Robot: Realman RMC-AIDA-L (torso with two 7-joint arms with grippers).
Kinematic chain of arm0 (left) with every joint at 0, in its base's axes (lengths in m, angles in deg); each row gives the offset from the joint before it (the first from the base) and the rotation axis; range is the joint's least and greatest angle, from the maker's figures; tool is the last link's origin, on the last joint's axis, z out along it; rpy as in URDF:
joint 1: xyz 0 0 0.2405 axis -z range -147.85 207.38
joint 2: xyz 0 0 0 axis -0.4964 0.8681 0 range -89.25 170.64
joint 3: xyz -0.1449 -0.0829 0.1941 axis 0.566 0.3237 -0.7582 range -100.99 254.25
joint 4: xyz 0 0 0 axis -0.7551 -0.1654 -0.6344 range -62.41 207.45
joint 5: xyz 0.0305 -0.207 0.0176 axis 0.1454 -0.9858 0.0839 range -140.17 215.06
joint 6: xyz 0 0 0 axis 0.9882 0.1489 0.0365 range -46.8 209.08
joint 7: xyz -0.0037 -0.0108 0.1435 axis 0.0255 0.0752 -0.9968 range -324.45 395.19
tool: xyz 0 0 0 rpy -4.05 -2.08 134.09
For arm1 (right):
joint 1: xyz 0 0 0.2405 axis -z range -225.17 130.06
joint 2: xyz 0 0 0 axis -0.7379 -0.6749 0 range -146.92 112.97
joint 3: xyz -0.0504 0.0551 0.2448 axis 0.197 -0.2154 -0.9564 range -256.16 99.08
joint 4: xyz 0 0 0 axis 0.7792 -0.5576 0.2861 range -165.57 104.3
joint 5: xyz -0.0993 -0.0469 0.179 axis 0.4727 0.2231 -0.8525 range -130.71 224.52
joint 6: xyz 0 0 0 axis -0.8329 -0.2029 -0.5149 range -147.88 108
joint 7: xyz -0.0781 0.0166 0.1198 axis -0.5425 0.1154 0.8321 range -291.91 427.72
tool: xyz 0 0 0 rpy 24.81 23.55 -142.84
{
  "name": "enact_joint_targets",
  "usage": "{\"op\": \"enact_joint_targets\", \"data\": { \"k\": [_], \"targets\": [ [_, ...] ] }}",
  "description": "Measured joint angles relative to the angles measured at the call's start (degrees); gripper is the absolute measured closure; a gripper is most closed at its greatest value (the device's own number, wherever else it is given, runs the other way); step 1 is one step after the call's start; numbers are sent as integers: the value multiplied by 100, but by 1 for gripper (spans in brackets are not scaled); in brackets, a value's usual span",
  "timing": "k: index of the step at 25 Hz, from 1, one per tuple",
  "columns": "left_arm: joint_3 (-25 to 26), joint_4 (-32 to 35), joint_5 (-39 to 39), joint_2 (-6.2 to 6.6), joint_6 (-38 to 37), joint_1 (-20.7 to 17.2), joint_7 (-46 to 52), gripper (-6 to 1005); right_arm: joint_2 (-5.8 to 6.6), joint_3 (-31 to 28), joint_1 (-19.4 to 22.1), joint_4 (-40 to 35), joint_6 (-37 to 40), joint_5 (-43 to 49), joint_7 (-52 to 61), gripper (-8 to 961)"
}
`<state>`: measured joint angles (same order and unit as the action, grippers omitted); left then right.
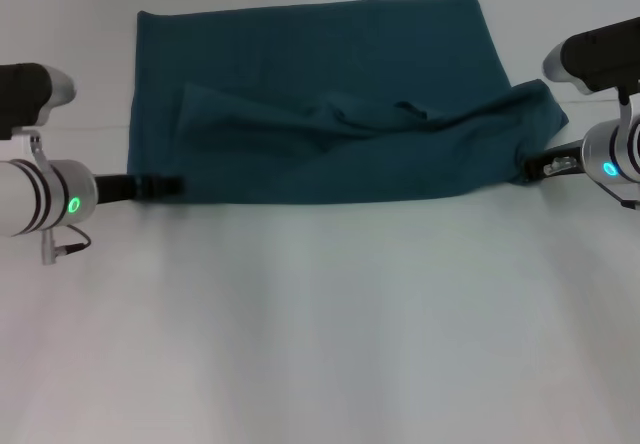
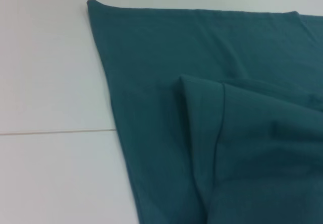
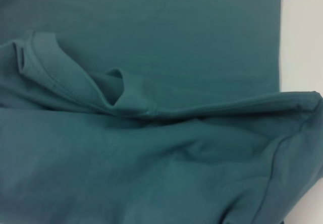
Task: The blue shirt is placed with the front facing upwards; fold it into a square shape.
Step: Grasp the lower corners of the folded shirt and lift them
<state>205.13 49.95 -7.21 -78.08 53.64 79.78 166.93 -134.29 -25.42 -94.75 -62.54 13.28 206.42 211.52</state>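
Overhead, a plain white counter [image 1: 320,344] fills the frame, crossed by one thin seam line that runs out from beneath the cloth on the robot's left. The blue shirt [image 1: 320,114] lies at the counter's far middle, already doubled over into a wide band: a flat lower layer reaches the far edge, and a rumpled upper layer is folded across its near half, with ridges and a small raised loop of hem near the centre. No lettering shows on the upward face.

Low on the left, the left pincer [image 1: 160,186] reaches in level with the counter, its dark tip at the shirt's near-left corner; whether its fingers are apart or together cannot be told. Its wrist view looks across the shirt's left edge [image 2: 212,108], where the folded layer's corner sits on the flat one. On the right, the right pincer [image 1: 540,167] comes in low at the shirt's near-right corner, where the cloth bulges outward; it is closed on the cloth. Its wrist view shows stitched hems and a curled fold of the shirt [image 3: 151,148] close up.
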Motion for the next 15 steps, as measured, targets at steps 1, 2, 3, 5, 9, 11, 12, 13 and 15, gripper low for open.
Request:
{"op": "enact_joint_targets", "data": {
  "k": [1, 2, 3, 5, 9, 11, 12, 13, 15],
  "targets": [
    [-1, 0, 0, -3, -1, 18, 86, 84, -1, 3, 0, 0, 0, 0, 0, 929],
    [-12, 0, 0, -4, -9, 46, 218, 84, -1, 4, 0, 0, 0, 0, 0, 928],
    [-12, 0, 0, -4, -9, 46, 218, 84, -1, 5, 0, 0, 0, 0, 0, 928],
    [-18, 25, 0, -11, -11, 89, 322, 84, -5, 5, 0, 0, 0, 0, 0, 928],
    [-7, 83, 0, -20, 2, 110, 326, 84, -17, 5, 1, 0, 0, 0, 0, 928],
    [-2, 116, 0, -29, 24, 115, 327, 84, -26, 5, 1, 0, 0, 0, 0, 928],
    [0, 124, 0, -34, 32, 116, 327, 84, -31, 5, 1, 0, 0, 0, 0, 928],
    [1, 130, 0, -37, 40, 115, 327, 84, -34, 5, 1, 0, 0, 0, 0, 928],
    [1, 142, 0, -42, 75, 112, 329, 84, -39, 5, 1, -1, -1, 0, 0, 929]
  ]
}}
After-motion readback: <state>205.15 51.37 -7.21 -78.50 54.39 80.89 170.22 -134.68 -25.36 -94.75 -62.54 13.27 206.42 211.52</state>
